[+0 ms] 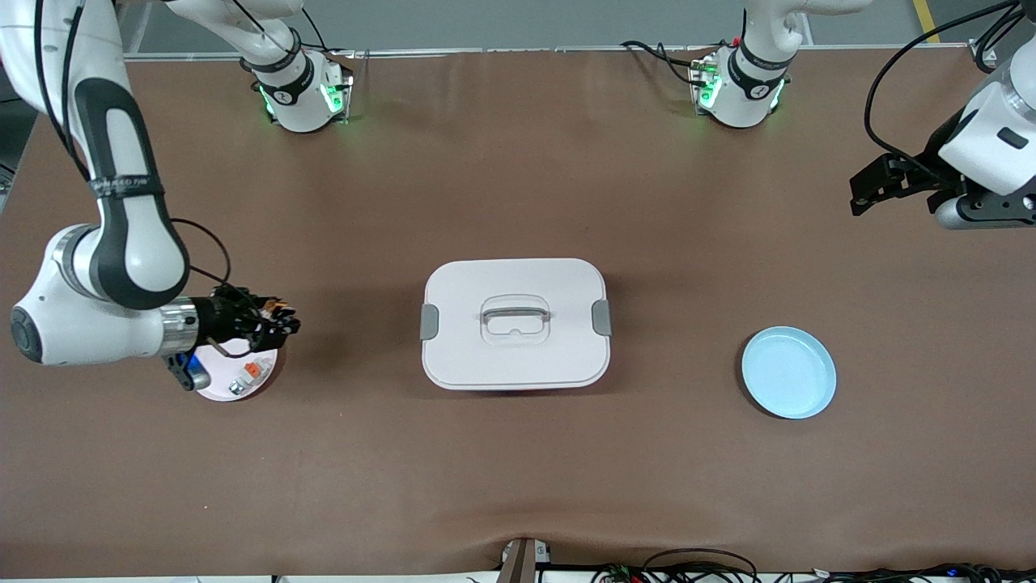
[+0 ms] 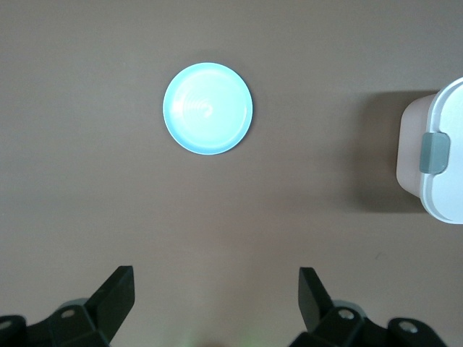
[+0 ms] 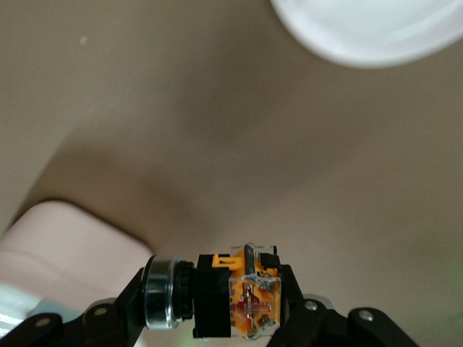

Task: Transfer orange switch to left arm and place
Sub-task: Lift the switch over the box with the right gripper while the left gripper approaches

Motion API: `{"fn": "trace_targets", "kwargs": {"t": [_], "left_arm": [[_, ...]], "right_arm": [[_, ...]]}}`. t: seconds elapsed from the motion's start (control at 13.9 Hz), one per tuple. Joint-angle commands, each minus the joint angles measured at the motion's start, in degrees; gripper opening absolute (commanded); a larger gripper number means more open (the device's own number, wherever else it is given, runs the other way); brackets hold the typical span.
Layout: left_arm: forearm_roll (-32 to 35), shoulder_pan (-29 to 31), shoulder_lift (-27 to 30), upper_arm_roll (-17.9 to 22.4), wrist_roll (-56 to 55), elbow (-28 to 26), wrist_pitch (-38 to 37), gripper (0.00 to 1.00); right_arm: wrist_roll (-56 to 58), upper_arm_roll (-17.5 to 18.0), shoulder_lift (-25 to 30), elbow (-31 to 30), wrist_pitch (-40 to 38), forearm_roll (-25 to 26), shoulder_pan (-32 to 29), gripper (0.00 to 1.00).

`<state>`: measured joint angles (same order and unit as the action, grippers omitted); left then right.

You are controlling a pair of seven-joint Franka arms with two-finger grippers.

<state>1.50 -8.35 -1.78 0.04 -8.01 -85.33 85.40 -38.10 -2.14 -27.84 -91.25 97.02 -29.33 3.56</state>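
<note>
Pickup done: right gripper [image 1: 279, 324] pinches orange switch [image 3: 235, 298] above pink plate [image 1: 212, 387]; handover to spread, waiting left gripper [image 2: 215, 296] around box [image 1: 515, 323] remains.

No text, label or number can be read on anything here.

Box [image 1: 515, 324] blocks table centre between claws; bare table all round.

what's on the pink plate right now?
A small white-and-grey piece with an orange tab lies on the pink plate. The right gripper, holding the orange switch, covers part of it.
</note>
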Motion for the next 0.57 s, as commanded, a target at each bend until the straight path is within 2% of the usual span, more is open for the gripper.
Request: {"fn": "trace_targets", "kwargs": {"t": [0.0,0.29,0.5], "left_arm": [[0.17,-0.09,-0.85,-0.31,-0.25,1.05,-0.41,1.00],[0.00,-0.17,-1.90,-0.31,-0.25,1.31,-0.32,1.00],[-6.04,-0.26,-2.17,-0.31,-0.25,1.31,1.08,1.00]], "right_arm": [[-10.03,-0.33,2.35,1.68,-2.53,-4.58,2.76,0.00],[-24.70,-0.41,3.76,3.70,-1.75,-12.57,8.20,0.00],[-37.19,-0.50,3.67,7.83,1.23,-14.35,13.03,0.00]]}}
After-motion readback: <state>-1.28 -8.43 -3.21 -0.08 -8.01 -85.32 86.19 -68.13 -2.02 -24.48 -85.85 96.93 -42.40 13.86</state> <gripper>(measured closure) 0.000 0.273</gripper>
